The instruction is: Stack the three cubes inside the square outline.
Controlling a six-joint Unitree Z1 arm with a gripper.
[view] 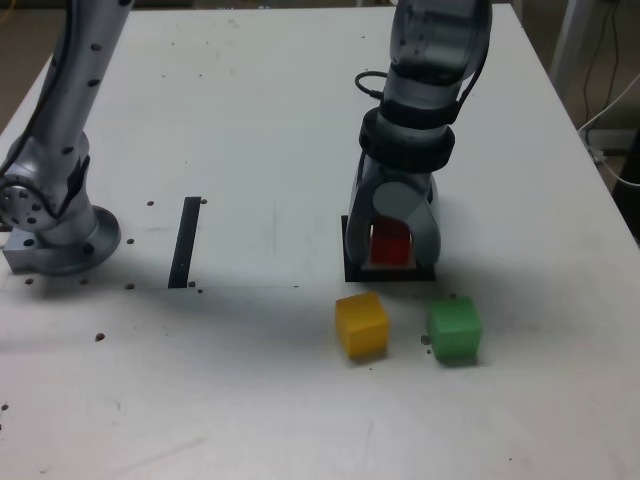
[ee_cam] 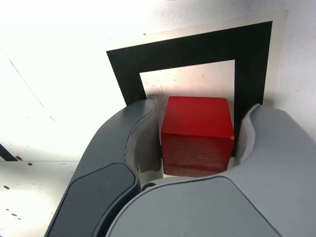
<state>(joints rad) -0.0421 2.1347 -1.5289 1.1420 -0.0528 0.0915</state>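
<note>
On white bench (view: 250,100), had red cube (view: 391,243) inside square outline (view: 356,273), between slightly parted fingers (ee_cam: 281,143), seemingly ungripped; needed yellow cube (view: 362,326) and green cube (view: 455,330) stacked.

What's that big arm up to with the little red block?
The arm's gripper has its fingers around the red cube, which sits inside the black square outline. In the wrist view the fingers look slightly parted from it, so it may be letting go. The yellow cube and green cube are outside the square, not stacked.
</note>
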